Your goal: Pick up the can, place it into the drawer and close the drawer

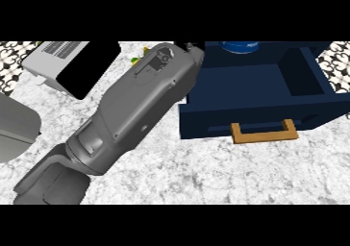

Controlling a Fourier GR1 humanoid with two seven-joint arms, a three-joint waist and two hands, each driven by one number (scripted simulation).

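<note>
The navy drawer [306, 81] stands pulled open at the right, its wooden handle [264, 132] facing me. A blue can [240, 46] shows at the view's top edge, at the drawer's far end; only its lower part is visible. A large grey forearm [135, 110] runs from the lower left up to the top centre. Of my left hand [185, 45], only a small black part shows at the top edge, just left of the can and beside the drawer's left wall. I cannot tell whether it touches the can. My right hand does not show.
A white and grey appliance [57, 57] with a black side stands at the back left. A rounded grey shape [11, 127] sits at the left edge. Something small, yellow and green [139, 56] peeks out by the forearm. Marble counter [228, 173] lies in front of the drawer.
</note>
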